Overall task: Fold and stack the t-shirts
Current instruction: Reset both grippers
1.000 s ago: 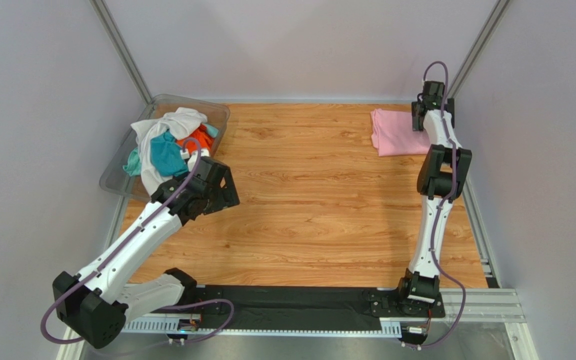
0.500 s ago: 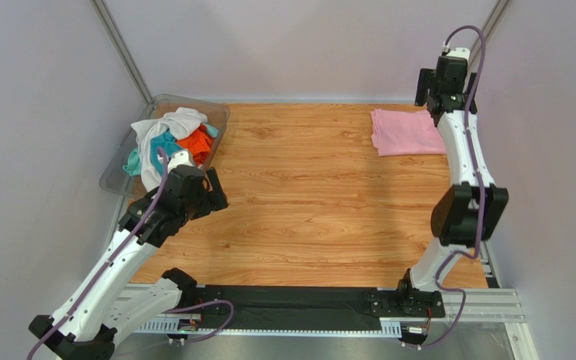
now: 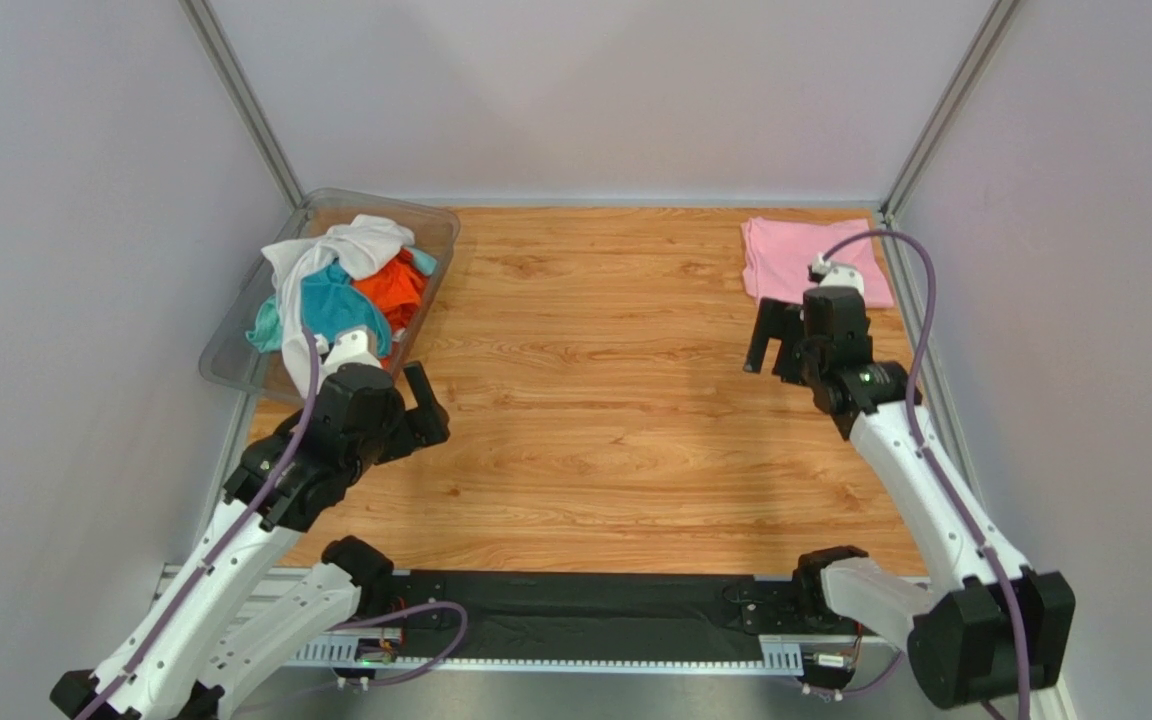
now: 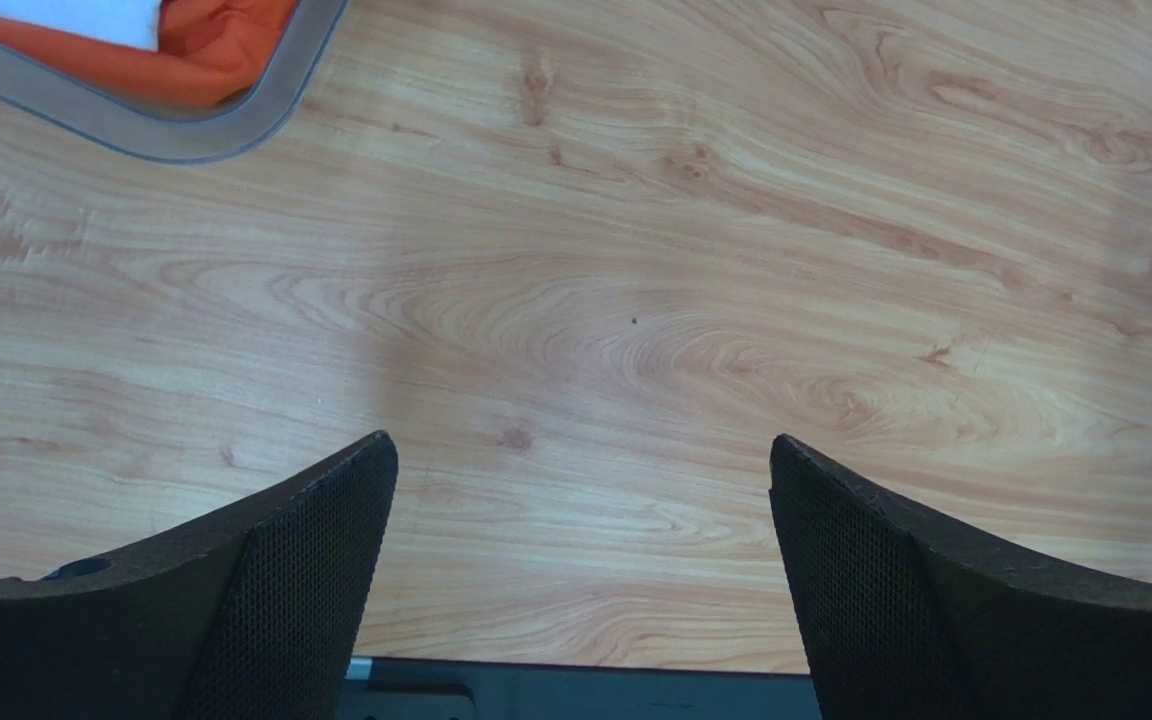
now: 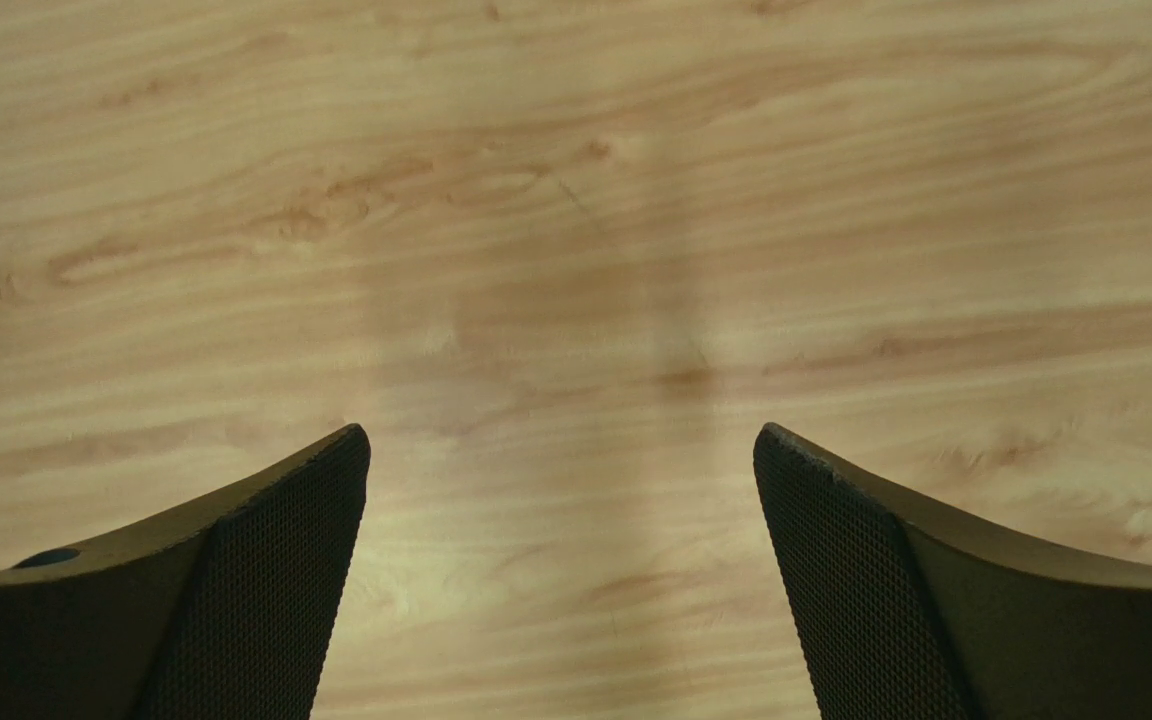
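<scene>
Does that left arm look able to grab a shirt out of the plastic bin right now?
Probably yes: the left gripper is open and empty near the bin, and the shirts lie heaped above its rim, uncovered.

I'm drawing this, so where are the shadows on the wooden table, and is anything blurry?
Top view: soft, even light on the table, no glare, all sharp. Left wrist view: a pale grey shadow band crosses the wood beyond the left gripper. Right wrist view: a faint shadow mid-frame beyond the right gripper.

Pink t-shirt (image 3: 778, 255) folded far right; t-shirt pile (image 3: 334, 285) left.
</scene>
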